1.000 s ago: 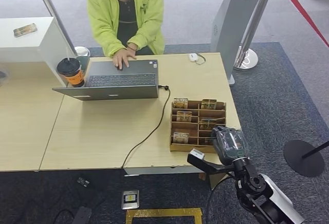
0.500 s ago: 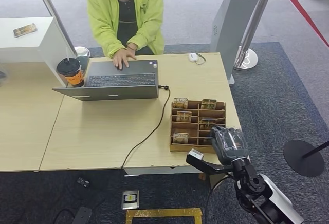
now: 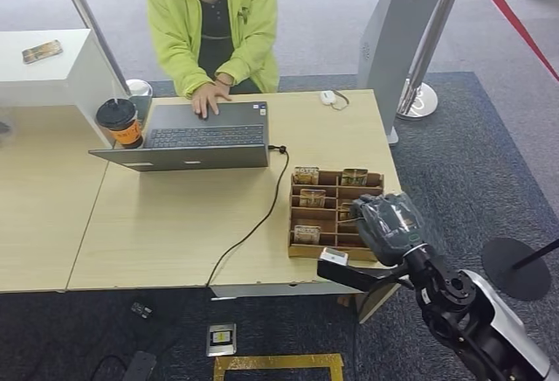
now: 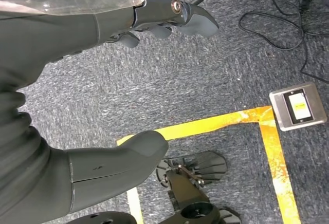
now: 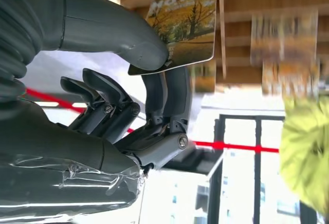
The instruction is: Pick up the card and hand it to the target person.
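Right hand (image 5: 128,106) pinches a card (image 5: 182,29) between thumb and fingers (image 5: 170,93), the other fingers curled in below; the card sits at the fingertips, just in front of the wooden rack. From the head camera that hand (image 3: 389,226) hovers over the rack (image 3: 333,215) at its near right corner and hides the held card. Left hand (image 4: 97,95) hangs over the carpet with thumb and fingers apart, holding nothing. More cards (image 3: 307,175) stand in several of the rack's compartments; those behind the hand are blurred. Across the table (image 3: 165,224), a person (image 3: 210,27) rests a hand on a laptop (image 3: 197,136).
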You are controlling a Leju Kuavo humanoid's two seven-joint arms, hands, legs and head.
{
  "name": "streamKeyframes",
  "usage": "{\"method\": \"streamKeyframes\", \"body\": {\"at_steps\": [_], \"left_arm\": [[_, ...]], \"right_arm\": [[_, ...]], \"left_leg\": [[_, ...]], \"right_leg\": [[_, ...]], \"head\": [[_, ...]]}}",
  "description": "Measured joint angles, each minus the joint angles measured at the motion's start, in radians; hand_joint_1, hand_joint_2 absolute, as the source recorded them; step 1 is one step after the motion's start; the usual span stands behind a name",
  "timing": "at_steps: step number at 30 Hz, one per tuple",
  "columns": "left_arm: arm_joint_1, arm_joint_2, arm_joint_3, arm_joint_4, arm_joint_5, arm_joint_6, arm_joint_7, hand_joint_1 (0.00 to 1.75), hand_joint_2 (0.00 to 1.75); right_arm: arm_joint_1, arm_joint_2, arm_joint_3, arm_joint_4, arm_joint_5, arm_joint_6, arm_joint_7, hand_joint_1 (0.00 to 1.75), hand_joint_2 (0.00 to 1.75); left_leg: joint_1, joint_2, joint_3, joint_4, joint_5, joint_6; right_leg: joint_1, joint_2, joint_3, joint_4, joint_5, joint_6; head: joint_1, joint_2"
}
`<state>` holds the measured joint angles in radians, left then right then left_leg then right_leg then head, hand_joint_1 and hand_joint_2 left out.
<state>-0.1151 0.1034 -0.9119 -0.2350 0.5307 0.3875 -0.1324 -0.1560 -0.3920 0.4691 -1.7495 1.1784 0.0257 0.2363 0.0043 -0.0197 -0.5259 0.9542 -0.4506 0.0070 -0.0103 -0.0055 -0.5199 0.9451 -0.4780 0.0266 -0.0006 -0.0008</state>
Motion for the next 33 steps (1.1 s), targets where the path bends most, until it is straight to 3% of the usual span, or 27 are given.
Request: {"method": "streamKeyframes", "body": {"at_steps": [5,12,22,26,33], "left_arm": [[-0.003,0.000,-0.005,0.000,-0.001,-0.001,0.000,0.00,1.75],[-0.015,0.000,-0.010,0.000,-0.004,0.001,0.000,0.00,1.75],[-0.060,-0.001,-0.028,0.001,-0.022,0.000,0.014,0.00,1.75],[-0.088,-0.004,-0.039,0.001,-0.035,-0.009,0.026,0.00,1.75],[-0.126,-0.014,-0.068,0.001,-0.062,-0.018,0.048,0.00,1.75]], "right_arm": [[-0.035,-0.038,-0.005,-0.107,-0.007,0.020,0.004,1.75,1.75],[-0.183,-0.090,-0.004,-0.244,-0.099,0.072,0.027,1.75,1.75],[-0.389,-0.094,0.038,-0.175,-0.083,-0.059,0.012,1.75,1.75],[-0.516,-0.045,0.096,-0.010,-0.038,-0.130,-0.013,1.75,1.75],[-0.741,0.141,0.215,0.465,-0.003,-0.246,-0.040,1.75,1.75]], "left_leg": [[0.000,0.000,0.000,0.000,0.000,0.000],[0.000,0.001,0.000,0.000,0.000,0.000],[0.000,0.000,-0.001,0.000,0.000,0.000],[0.000,0.000,-0.002,-0.001,0.001,0.000],[0.000,-0.003,-0.003,-0.001,0.002,-0.002]], "right_leg": [[0.000,0.000,0.000,0.000,0.000,0.000],[0.000,0.001,0.000,0.000,0.000,0.000],[0.000,0.000,0.001,0.001,0.001,0.000],[0.000,0.000,0.001,0.002,0.001,0.000],[0.002,-0.003,0.000,0.004,0.001,-0.001]], "head": [[0.000,0.000],[0.000,0.000],[0.000,0.000],[0.001,0.000],[0.000,0.000]]}}
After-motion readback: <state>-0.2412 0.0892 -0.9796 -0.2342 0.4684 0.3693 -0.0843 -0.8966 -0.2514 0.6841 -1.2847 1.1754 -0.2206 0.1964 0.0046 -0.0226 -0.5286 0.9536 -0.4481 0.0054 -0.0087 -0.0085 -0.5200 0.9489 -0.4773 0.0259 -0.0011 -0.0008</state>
